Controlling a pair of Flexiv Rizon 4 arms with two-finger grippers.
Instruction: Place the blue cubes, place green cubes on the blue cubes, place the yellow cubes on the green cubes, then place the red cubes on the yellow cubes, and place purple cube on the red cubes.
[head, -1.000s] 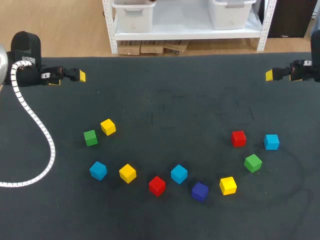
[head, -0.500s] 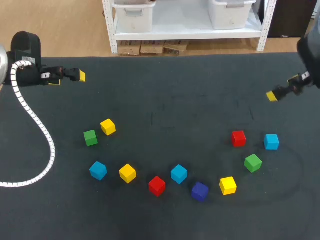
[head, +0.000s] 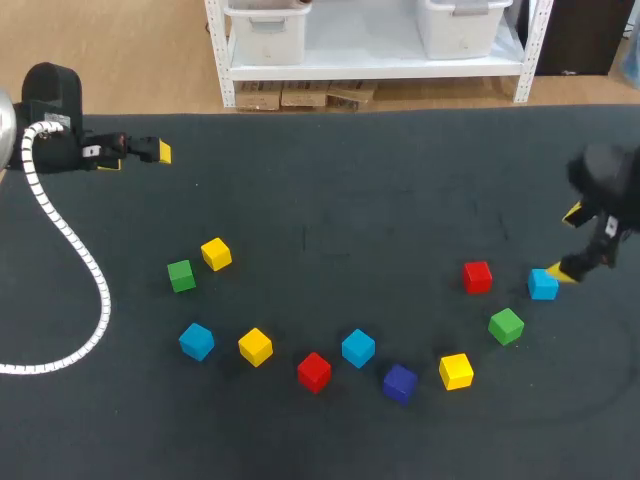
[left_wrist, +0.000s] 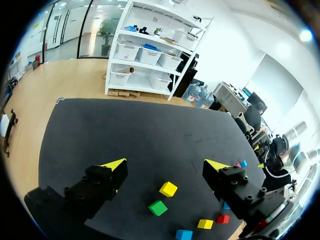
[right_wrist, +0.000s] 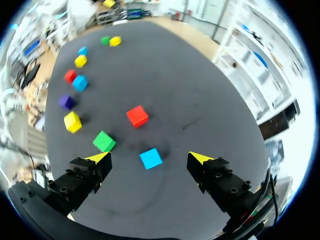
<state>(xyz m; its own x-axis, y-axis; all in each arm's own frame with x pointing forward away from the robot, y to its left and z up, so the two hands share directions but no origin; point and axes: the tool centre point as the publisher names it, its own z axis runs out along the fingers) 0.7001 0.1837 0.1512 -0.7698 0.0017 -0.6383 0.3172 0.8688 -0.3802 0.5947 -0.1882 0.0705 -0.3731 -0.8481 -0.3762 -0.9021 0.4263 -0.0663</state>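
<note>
— Where is your right gripper sitting?
— My right gripper is hanging far off to the right of the small dark purple cube, and farther from me than it. Its yellow-tipped fingers are standing wide apart, gripping nothing. One tip is showing just beside a light blue cube; whether it is touching, I cannot tell. In my right wrist view that cube is lying ahead, between the two fingers.
— And the other one?
— My left gripper is hanging well away to the far left of the purple cube, with its fingers also spread wide and holding nothing.
— What is lying around the purple cube?
— Every cube is resting on its own on the dark cloth table. Just to its right a yellow cube is sitting, with a green cube and a red cube farther right and away from me. Just to its left a second blue cube and a second red cube are lying, then a second yellow cube and a third blue cube. Farthest left, a second green cube and a third yellow cube are sitting just beside each other.
</note>
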